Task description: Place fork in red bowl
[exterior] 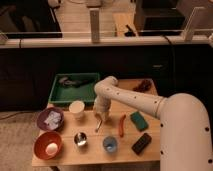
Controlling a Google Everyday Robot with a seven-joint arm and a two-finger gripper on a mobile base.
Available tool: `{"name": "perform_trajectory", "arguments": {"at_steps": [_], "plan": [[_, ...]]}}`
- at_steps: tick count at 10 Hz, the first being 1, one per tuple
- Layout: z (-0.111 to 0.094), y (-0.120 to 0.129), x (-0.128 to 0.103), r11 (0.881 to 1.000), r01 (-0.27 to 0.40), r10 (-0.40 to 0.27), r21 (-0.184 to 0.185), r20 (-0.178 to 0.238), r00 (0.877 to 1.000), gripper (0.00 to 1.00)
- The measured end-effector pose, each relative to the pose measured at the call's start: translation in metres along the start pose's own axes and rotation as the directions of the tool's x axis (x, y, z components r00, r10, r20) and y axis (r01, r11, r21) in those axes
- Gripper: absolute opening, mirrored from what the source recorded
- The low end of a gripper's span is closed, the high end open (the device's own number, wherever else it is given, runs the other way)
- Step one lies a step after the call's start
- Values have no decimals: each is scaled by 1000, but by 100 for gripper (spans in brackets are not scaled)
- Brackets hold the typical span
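Observation:
The slim silver fork (98, 125) lies on the wooden table (90, 153), between the white cup and the red chili pepper. My gripper (100, 117) points down right over the fork's upper end, at the tip of the white arm that reaches in from the right. The fork's top is hidden under it. The orange-red bowl (42, 141) stands at the table's front left corner with a pale round thing (51, 148) inside, well left of the gripper.
Near the fork stand a white cup (76, 109), a steel cup (80, 139) and a blue cup (110, 145). A purple bowl (50, 119), a red chili (121, 125), a green sponge (138, 120), a black block (141, 143) and a green tray (75, 86) surround it.

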Motion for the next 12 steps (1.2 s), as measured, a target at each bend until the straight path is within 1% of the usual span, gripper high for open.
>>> {"name": "perform_trajectory", "arguments": {"at_steps": [2, 4, 5, 6, 7, 10, 11, 12], "plan": [[1, 1, 1, 1000, 4, -4, -8, 1, 1000, 61], [2, 1, 0, 999, 34, -34, -19, 6, 999, 61], [3, 0, -2, 998, 52, -52, -25, 10, 999, 59], [4, 0, -4, 996, 81, -81, -31, 15, 997, 54], [4, 1, -5, 994, 101, -100, -37, 18, 995, 51], [5, 1, -9, 988, 149, -148, -44, 19, 989, 36], [5, 1, -10, 987, 157, -156, -46, 19, 988, 34], [5, 1, -11, 987, 157, -156, -46, 21, 988, 34]]}}
